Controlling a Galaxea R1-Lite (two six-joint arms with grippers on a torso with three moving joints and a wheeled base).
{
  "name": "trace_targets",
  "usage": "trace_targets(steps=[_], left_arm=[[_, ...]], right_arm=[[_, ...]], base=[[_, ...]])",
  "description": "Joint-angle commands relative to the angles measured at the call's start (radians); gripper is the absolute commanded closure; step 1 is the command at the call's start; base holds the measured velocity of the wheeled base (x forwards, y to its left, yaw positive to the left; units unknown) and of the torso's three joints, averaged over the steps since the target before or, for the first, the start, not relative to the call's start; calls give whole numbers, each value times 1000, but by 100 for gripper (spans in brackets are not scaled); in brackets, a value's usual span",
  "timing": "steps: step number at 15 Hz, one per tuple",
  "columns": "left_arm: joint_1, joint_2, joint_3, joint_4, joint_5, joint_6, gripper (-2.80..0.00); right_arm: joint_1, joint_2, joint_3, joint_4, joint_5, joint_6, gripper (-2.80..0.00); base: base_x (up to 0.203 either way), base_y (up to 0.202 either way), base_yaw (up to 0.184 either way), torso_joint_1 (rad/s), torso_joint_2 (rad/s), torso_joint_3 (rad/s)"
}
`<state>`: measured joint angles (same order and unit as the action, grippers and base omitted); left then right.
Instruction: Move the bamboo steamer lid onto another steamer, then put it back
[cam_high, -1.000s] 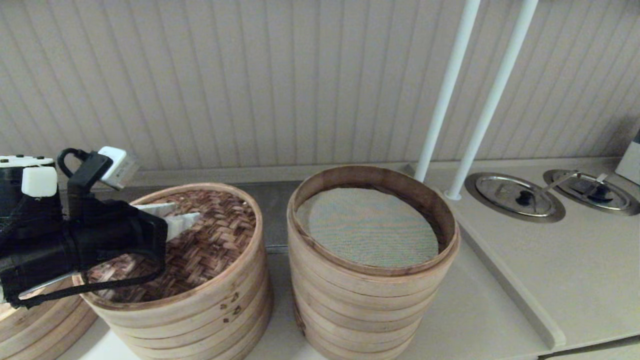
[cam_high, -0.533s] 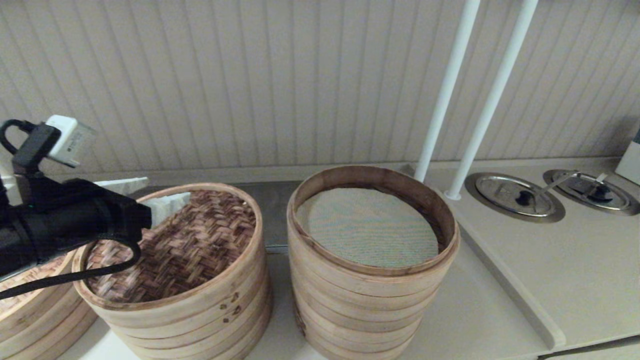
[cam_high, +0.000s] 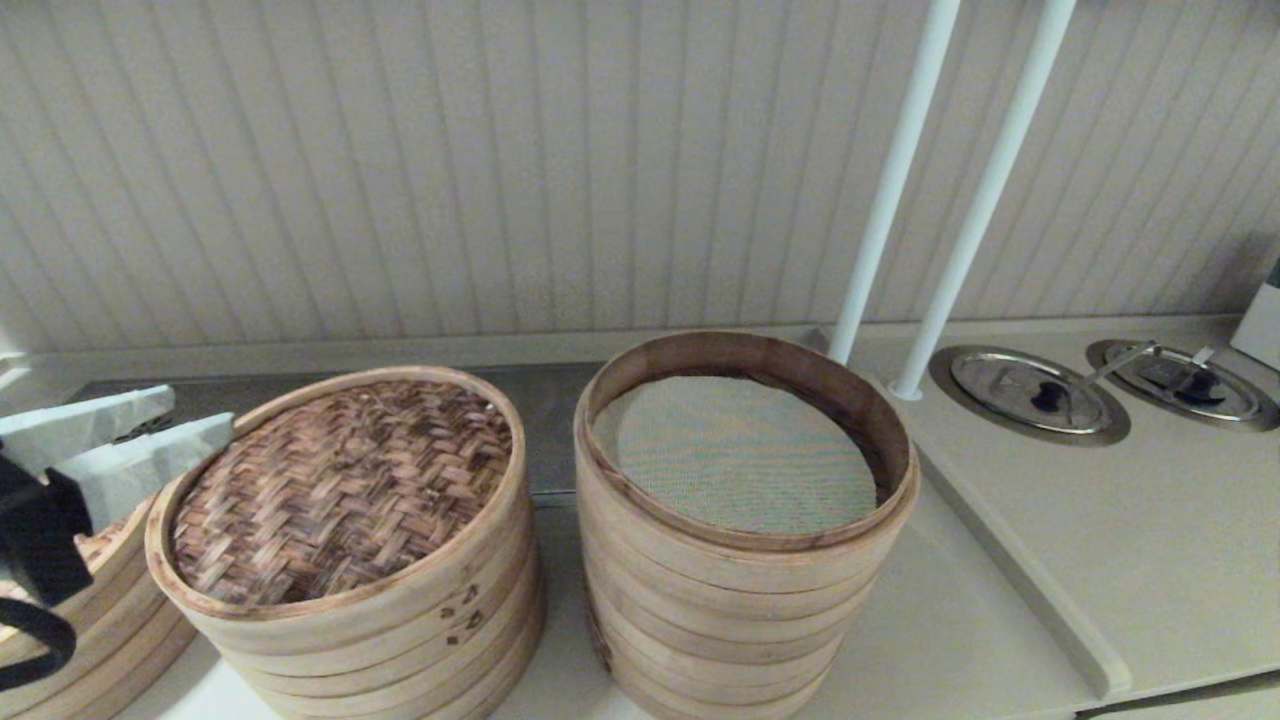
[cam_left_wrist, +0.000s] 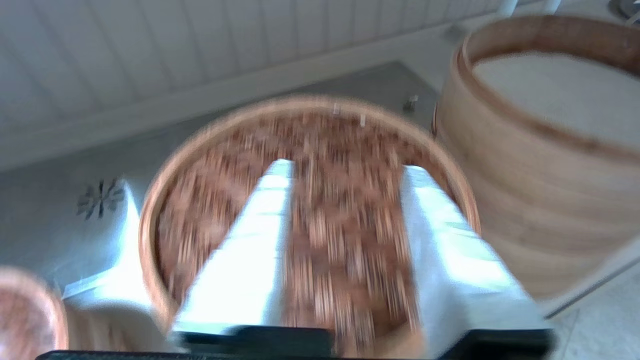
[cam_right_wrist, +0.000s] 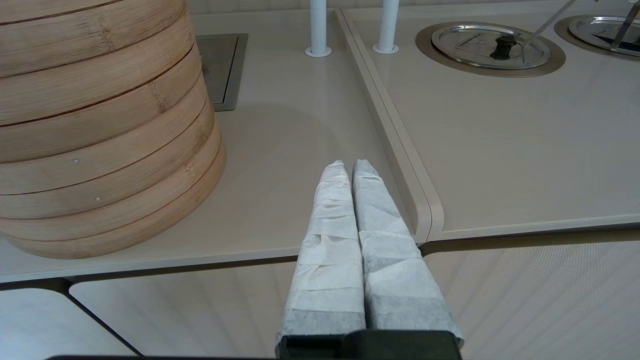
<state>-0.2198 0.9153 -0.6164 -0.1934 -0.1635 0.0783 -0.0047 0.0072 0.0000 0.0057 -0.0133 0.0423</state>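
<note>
I am keeping the left pincer wide and empty just beside the bamboo steamer lid, which is sitting on the shorter stack beside another steamer, so its fingers can straddle the rim evenly.

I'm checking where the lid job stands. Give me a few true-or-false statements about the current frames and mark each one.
1. The dark woven bamboo steamer lid sits on the shorter steamer stack. True.
2. The left hand grips the lid. False: it is open, off the lid's left edge.
3. The tall steamer is covered. False: its grey-green mesh liner shows.
4. The right hand is shut, holding nothing, low by the counter edge. True.
</note>
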Motion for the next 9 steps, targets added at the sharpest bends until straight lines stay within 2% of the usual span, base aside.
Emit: trace_targets(steps=[1, 4, 9], left_arm=[[1, -141, 79, 26, 16, -15, 0], [27, -257, 180, 44, 27, -75, 0], [61, -513, 357, 138, 61, -79, 0]], right_arm=[[0, 0, 3, 0, 0, 1, 0], [0, 0, 3, 0, 0, 1, 0], [0, 0, 3, 0, 0, 1, 0]], base=[[0, 0, 0, 0, 0, 0], [0, 0, 0, 0, 0, 0], [0, 0, 0, 0, 0, 0]])
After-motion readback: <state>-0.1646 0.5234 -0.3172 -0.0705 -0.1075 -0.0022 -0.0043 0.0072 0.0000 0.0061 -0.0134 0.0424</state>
